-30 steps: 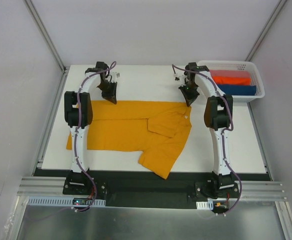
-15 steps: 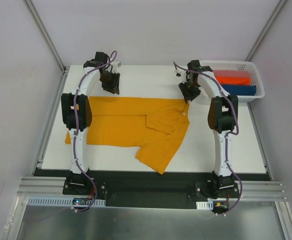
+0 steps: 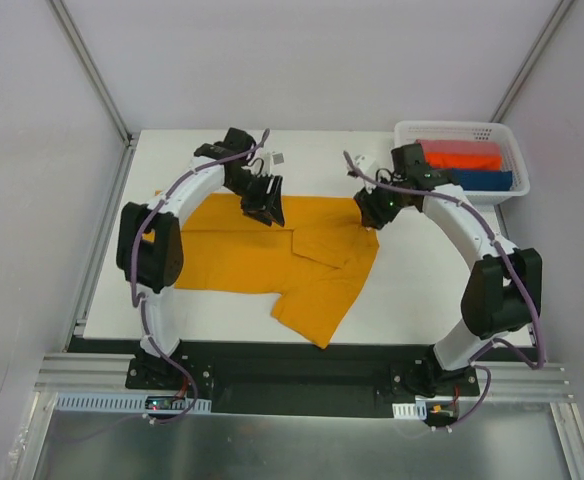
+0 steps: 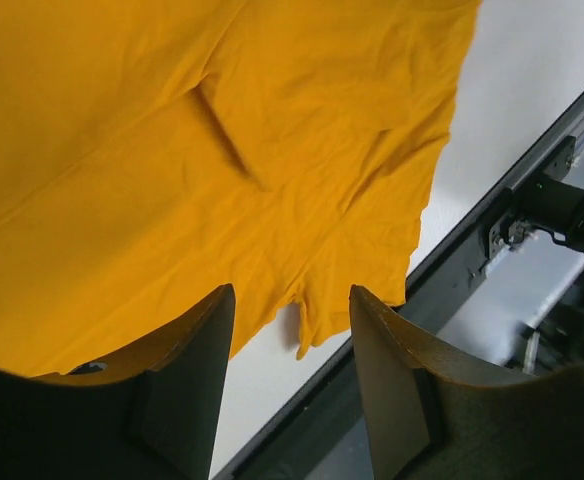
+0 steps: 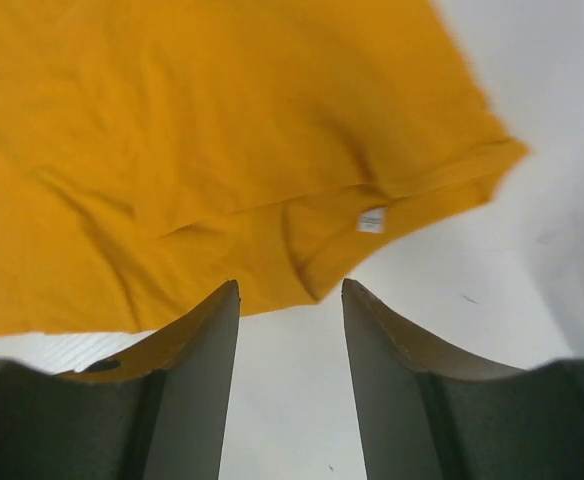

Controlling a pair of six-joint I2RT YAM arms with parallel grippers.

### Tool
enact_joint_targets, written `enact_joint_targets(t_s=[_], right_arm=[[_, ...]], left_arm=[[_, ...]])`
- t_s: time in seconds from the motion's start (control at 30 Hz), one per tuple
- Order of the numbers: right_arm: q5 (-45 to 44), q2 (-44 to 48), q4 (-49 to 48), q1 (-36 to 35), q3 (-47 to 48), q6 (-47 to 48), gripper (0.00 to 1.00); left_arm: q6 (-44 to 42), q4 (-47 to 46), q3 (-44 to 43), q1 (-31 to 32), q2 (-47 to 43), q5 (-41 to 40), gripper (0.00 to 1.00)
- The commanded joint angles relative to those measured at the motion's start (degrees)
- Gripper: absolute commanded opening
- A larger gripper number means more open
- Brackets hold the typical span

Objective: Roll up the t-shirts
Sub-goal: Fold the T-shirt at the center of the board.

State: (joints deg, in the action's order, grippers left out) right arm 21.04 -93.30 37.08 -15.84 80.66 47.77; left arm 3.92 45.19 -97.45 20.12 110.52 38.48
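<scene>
Now agape and inward over the t-shirt (image 3: 234, 255), grip gone: left tool (image 3: 265, 207), right tool (image 3: 377, 208).

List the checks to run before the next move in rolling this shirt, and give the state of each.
1. Left gripper open with nothing between its fingers: ok.
2. Right gripper open with nothing between its fingers: ok.
3. Both grippers over the far edge of the shirt: ok.
4. Shirt flat for rolling: not ok. One sleeve sticks out toward the near edge, and there are folds by the collar.
5. Right arm clear of the basket: cannot tell. They overlap in the top view.
</scene>
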Motion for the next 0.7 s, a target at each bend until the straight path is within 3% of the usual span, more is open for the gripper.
enact_joint_targets(t_s=[0.0,0.1,0.33,0.67], right_arm=[[10.07,1.62,-0.96,-3.32,-9.72,16.26,0.49],[9.72,1.19,-1.48,-7.00,-12.98,22.34,0.52],[7.88,-4.61,-2.01,-10.35,-10.35,23.51,0.51],[5.68,-9.18,-0.17,-13.08,-9.38,26.06,0.51]], left_arm=[[6.00,-0.97,1.39,-0.78,6.37,7.57,0.50],[7.59,-2.20,-0.10,-0.52,10.76,9.68,0.51],[9.26,-3.26,-2.83,-0.17,18.23,11.35,0.51],[10.05,-4.06,-3.01,-0.08,20.87,12.76,0.47]])
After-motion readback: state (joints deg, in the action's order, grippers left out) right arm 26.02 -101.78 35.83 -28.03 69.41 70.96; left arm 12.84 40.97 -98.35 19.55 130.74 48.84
